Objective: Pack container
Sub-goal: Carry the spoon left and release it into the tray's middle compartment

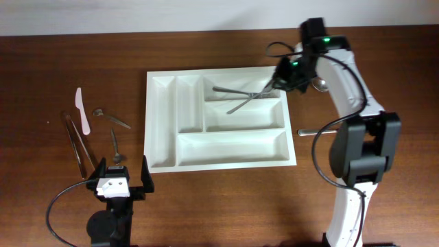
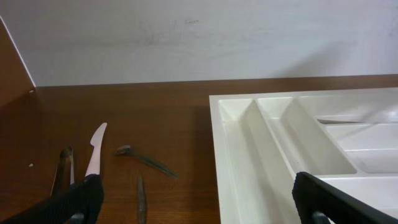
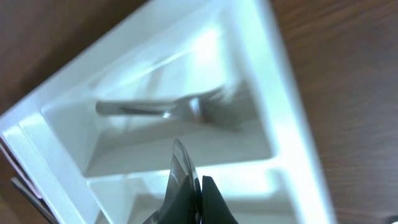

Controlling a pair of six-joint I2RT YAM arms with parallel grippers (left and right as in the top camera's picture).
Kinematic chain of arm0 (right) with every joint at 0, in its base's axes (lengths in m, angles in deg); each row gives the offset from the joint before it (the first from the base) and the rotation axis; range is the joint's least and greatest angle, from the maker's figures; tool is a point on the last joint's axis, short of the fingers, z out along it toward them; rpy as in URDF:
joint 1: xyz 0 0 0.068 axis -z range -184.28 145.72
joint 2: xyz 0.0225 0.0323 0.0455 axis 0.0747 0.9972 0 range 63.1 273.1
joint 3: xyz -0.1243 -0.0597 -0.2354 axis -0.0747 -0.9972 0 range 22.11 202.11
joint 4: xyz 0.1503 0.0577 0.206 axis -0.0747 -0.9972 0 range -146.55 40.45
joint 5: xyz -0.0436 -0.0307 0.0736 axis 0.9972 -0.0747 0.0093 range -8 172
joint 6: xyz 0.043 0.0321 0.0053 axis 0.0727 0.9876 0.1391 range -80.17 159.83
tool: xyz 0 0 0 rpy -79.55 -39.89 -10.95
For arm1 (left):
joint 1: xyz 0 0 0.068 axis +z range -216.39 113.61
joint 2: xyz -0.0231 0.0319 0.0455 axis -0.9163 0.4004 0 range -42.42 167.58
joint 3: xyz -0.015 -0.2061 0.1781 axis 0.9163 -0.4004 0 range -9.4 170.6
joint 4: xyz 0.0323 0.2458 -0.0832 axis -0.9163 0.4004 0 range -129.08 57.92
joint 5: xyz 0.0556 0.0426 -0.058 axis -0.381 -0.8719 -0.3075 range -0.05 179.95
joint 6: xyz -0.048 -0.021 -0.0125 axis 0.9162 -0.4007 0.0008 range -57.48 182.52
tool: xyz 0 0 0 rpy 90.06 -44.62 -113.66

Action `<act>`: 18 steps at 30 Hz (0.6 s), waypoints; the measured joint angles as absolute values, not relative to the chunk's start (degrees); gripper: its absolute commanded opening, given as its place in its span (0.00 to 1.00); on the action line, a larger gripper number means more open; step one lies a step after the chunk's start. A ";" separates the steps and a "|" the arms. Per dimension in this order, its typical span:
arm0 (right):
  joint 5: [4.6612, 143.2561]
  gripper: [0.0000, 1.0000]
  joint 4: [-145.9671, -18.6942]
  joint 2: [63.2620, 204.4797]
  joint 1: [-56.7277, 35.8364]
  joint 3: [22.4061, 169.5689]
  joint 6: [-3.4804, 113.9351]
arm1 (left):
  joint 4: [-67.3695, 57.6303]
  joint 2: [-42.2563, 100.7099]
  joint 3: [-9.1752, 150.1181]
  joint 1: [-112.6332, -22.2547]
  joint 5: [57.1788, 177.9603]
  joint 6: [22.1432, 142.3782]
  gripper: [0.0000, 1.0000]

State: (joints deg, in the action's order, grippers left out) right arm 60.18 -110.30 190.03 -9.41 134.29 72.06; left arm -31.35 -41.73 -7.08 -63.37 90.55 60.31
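Our right gripper [image 1: 272, 84] pinches metal utensil [image 1: 245, 103] slanted across tray [image 1: 163, 125] divider; we should swing it parallel to fork [image 1: 230, 90] before release; left gripper [image 1: 123, 180] wide, idle.

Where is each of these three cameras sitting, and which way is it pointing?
Overhead: fixed above the table, looking straight down on the tray; both arms show, left gripper and right gripper.
Left wrist: low near the table's front, facing the far wall; its own open fingers frame the bottom.
Right wrist: above the tray, looking down at a fork; its shut fingers pinch a metal utensil.
Shared: all three see the tray.
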 measured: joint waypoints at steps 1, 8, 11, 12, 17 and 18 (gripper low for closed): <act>61.29 0.04 -110.97 190.03 -10.92 134.29 73.17 | -31.35 -41.73 -7.08 -63.37 90.58 60.31 0.99; 67.30 0.04 -116.98 190.03 -13.82 134.31 77.76 | -31.35 -41.73 -7.08 -63.37 90.58 60.31 0.99; 68.96 0.04 -119.52 190.03 -13.82 134.31 79.53 | -31.35 -41.73 -7.08 -63.37 90.55 60.31 0.99; 69.16 0.04 -120.24 190.03 -13.82 134.31 80.23 | -31.35 -41.73 -7.08 -63.37 90.58 60.28 0.99; 70.23 0.04 -120.85 190.03 -14.89 134.31 83.86 | -31.35 -41.73 -7.08 -63.37 90.55 60.28 0.99; 70.52 0.04 -121.07 190.03 -15.46 134.31 85.08 | -31.35 -41.73 -7.08 -63.37 90.55 60.31 0.99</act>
State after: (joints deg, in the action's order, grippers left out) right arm 70.52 -121.07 190.03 -15.46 134.31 85.08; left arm -31.35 -41.73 -7.08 -63.37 90.55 60.31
